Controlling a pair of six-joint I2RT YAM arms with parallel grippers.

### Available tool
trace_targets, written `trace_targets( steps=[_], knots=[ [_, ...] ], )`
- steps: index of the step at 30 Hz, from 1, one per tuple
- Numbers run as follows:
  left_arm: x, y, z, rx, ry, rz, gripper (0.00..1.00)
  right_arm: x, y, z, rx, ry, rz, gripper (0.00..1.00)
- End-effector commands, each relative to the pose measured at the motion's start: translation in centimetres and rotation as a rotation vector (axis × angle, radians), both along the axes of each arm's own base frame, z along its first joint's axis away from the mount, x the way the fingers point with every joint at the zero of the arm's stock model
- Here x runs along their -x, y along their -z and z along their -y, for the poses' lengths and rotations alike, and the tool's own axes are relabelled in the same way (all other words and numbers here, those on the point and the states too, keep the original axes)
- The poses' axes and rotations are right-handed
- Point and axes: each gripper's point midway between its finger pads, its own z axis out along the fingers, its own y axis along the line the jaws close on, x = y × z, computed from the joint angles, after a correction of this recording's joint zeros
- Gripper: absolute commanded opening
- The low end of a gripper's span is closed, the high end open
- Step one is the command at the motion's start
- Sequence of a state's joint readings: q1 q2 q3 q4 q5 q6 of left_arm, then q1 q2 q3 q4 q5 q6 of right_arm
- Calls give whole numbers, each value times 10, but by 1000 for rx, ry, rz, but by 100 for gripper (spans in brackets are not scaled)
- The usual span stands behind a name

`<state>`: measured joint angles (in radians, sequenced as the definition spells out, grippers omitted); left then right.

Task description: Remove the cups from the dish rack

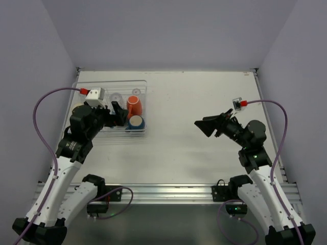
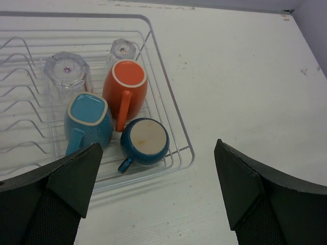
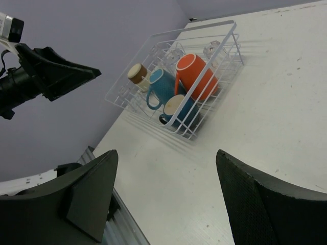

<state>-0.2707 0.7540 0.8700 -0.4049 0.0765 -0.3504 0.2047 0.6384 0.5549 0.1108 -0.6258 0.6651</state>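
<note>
The dish rack (image 1: pixel 144 87) lies at the table's back left. In the left wrist view it (image 2: pixel 169 99) holds an orange mug (image 2: pixel 125 87), a light-blue mug (image 2: pixel 88 120), a dark-blue mug (image 2: pixel 145 140) and two clear cups (image 2: pixel 66 71), all upside down or tipped. A tan cup (image 3: pixel 137 74) shows in the right wrist view. My left gripper (image 1: pixel 118 113) is open and empty. It hovers over the rack's near right corner, just short of the dark-blue mug (image 1: pixel 136 122). My right gripper (image 1: pixel 207 126) is open and empty, well to the right of the rack.
Bare white table (image 1: pixel 204 97) lies between the rack and the right arm. Purple walls close in the sides and back. The aluminium rail (image 1: pixel 168 194) with the arm bases runs along the near edge. Purple cables loop beside each arm.
</note>
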Motion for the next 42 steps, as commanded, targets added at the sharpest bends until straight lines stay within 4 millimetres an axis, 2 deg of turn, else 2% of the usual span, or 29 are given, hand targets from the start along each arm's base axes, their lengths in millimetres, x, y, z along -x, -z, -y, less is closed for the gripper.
trace_targets(
  steps=[1,7,12,13,15,16,18,19,25,28,29,36,38,42],
  knots=[
    [-8,-11,-3,-24,-11,56,100,-1,1,1,18,16,16,80],
    [-10,-7,-17,-57,-86,45,100,1,-4,-6,5,-21,8,80],
    [-19,17,-23,-94,-128,-30,100,3,0,-16,5,-45,-7,79],
    [-25,27,-26,-119,-153,-62,100,4,1,-20,6,-55,-9,79],
    [-33,33,-29,-140,-174,-93,100,2,4,-24,5,-52,-14,79],
    [-39,45,-27,-156,-174,-139,100,3,6,-29,8,-68,-20,79],
    [-47,46,-24,-163,-168,-161,100,3,8,-33,10,-79,-26,79],
    [-53,56,-27,-186,-187,-193,100,4,10,-36,13,-90,-29,79],
    [-75,78,-46,-295,-299,-256,100,8,15,-42,10,-110,-20,79],
    [-88,78,-52,-337,-333,-249,100,9,18,-43,12,-119,-16,79],
    [-92,75,-52,-342,-332,-241,100,10,18,-44,12,-122,-13,79],
    [-111,108,-42,-386,-285,-326,100,13,18,-45,15,-142,-2,79],
    [-117,107,-41,-389,-284,-318,99,15,18,-46,15,-148,1,79],
    [-123,118,-38,-397,-267,-334,98,17,19,-46,16,-153,1,79]
  ],
)
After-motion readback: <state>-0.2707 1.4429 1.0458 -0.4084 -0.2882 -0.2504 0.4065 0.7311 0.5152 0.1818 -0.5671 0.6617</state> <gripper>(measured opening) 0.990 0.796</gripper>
